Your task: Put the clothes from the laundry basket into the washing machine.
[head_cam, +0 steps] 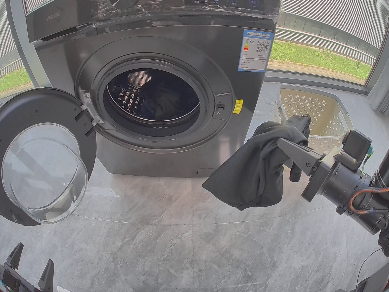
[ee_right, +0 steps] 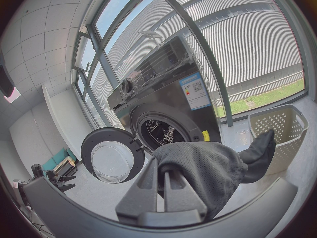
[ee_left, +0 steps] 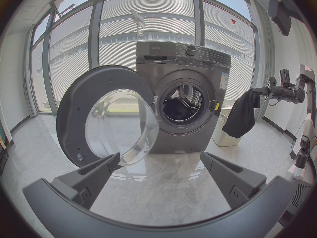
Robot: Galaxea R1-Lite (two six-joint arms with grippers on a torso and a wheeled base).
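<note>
A dark grey garment hangs in the air to the right of the washing machine, with my right gripper shut on its upper part. The right wrist view has the cloth draped over the closed fingers. The machine's round door stands swung open to the left, and dark clothes lie inside the drum. A cream laundry basket stands on the floor to the right of the machine, behind the garment. My left gripper is low at the near left, open, holding nothing.
Grey marble floor stretches in front of the machine. Large windows run behind the machine and basket. The open door juts out toward my left arm.
</note>
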